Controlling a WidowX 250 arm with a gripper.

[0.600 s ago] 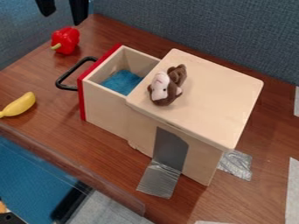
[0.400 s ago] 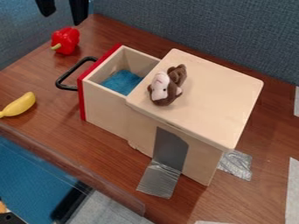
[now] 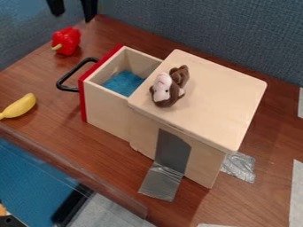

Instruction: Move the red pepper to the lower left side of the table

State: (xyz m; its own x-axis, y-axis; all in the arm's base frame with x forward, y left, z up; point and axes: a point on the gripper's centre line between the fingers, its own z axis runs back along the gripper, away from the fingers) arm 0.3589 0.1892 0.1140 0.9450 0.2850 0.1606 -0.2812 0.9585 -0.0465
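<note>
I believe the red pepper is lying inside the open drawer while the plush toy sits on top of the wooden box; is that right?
Not quite: the camera view shows the pepper on the table, outside the open drawer. The plush toy does sit on top of the wooden box.

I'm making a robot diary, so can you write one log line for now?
gripper: open, empty, top edge | red pepper: upper left, on table | banana: left edge | drawer: open | plush toy: on box
</note>
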